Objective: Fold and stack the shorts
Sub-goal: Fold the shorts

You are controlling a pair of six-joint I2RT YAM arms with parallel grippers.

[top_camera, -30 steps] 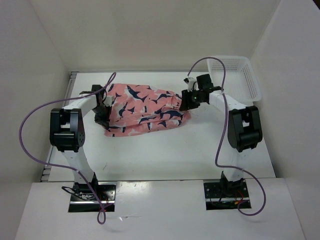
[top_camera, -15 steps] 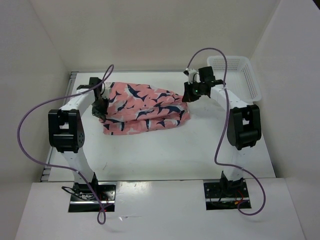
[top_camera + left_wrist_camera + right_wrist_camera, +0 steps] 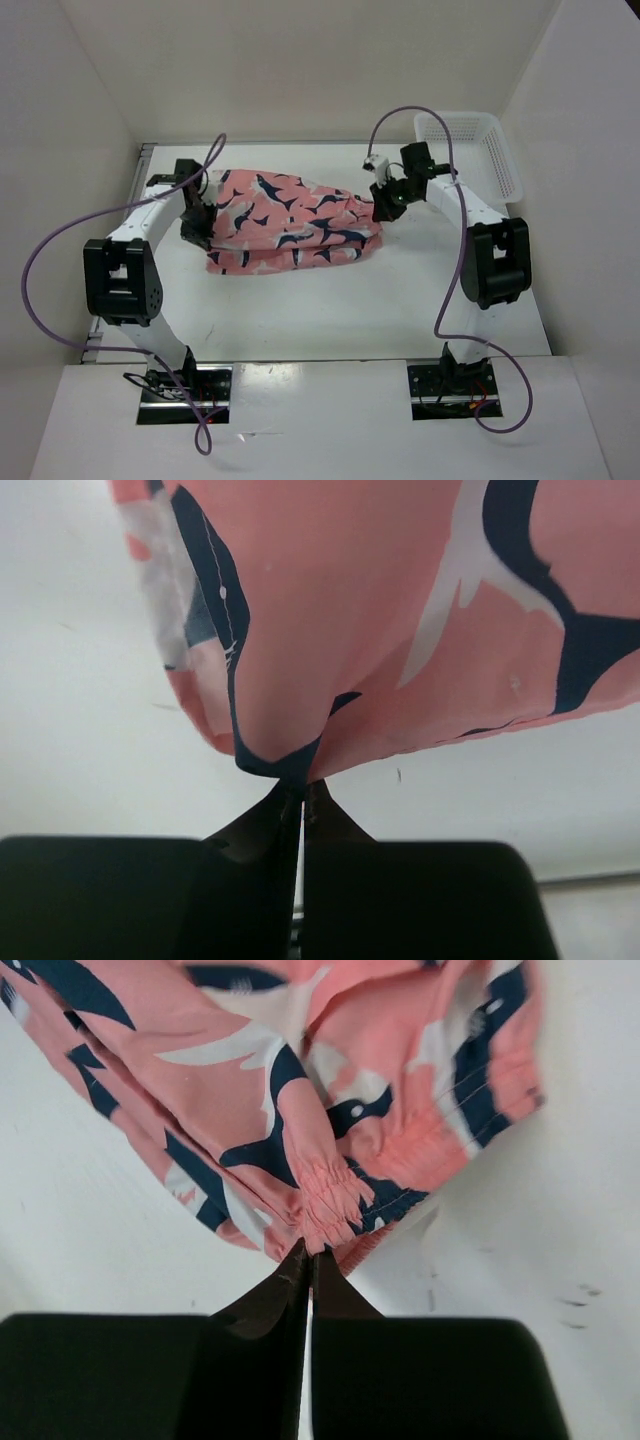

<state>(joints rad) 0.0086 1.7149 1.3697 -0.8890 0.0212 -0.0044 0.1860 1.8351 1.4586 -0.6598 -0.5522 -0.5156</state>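
On the shorts (image 3: 290, 222), left hand (image 3: 198, 224), right hand (image 3: 382, 208) clamped, arms outstretched

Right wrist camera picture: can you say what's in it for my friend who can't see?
The right gripper is pinched shut on a bunched, stitched edge of the pink shorts, which are covered in navy and white fish shapes. A white table shows behind them.

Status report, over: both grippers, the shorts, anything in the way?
Left gripper shut on shorts, dark hem. Right gripper shut on gathered waistband. Shorts spread between the arms. White basket far right, apart, not in the way.
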